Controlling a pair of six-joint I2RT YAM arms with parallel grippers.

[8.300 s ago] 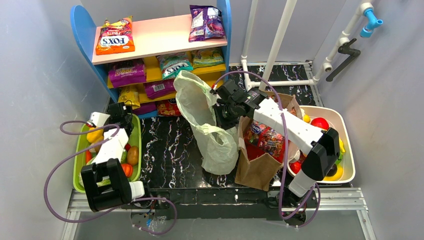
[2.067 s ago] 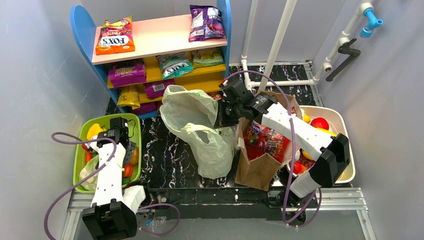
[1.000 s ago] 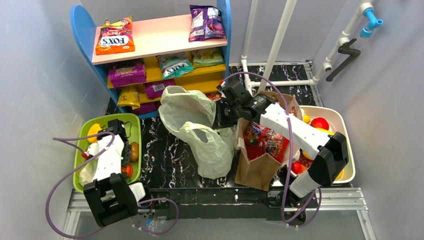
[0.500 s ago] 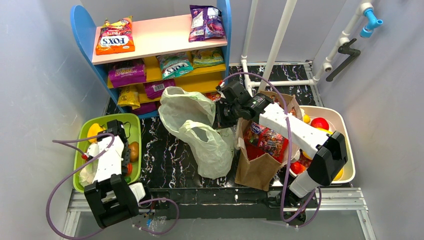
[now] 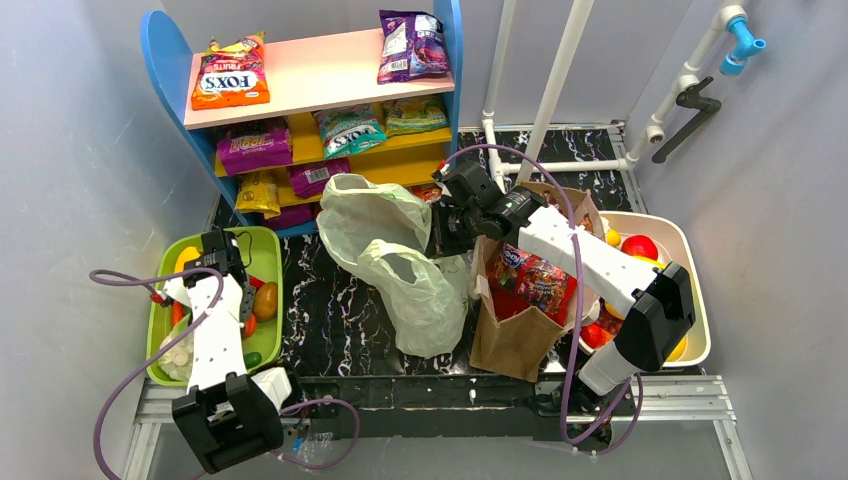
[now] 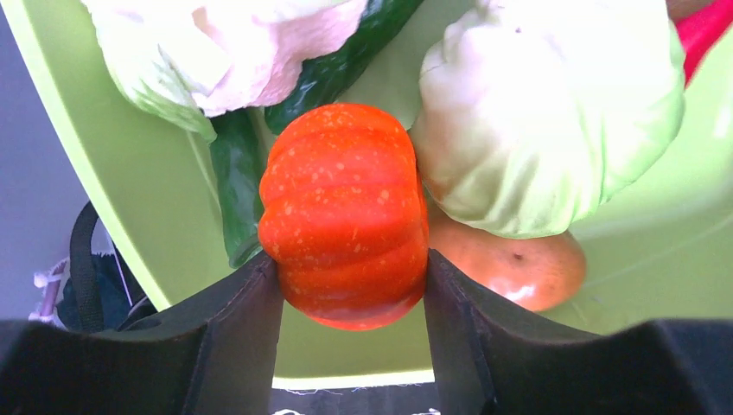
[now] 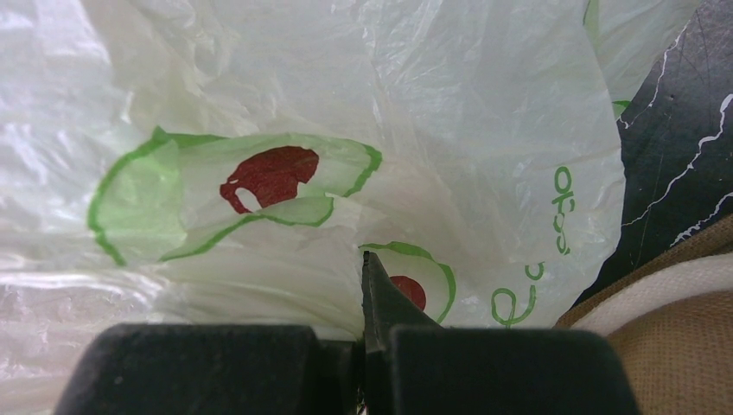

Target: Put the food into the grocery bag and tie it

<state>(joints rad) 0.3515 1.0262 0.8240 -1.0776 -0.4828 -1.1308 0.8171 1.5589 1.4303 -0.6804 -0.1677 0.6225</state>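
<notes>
"FOX'S" read on orange foil packet (image 5: 230, 75); left gripper (image 6: 350, 266), earlier wide, clamped on orange-red ribbed pumpkin (image 6: 343, 207) over lime-green tray (image 6: 130, 199); right gripper (image 7: 365, 322) pinched shut on pale-green plastic bag (image 7: 346, 130).

Ribbed orange-red pumpkin (image 6: 344, 216) clamped between the left fingers (image 6: 238, 346) over the green tub (image 6: 121, 164), crinkly translucent pale-green bag (image 5: 425, 300) slumped crumpled on the worktop (image 5: 330, 300), one edge pinched by the right fingers (image 7: 380, 303)

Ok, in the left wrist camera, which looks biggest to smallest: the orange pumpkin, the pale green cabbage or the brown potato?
1. pale green cabbage
2. orange pumpkin, close behind, though it sits nearer the camera
3. brown potato, partly hidden, so its full size is unsure
</notes>
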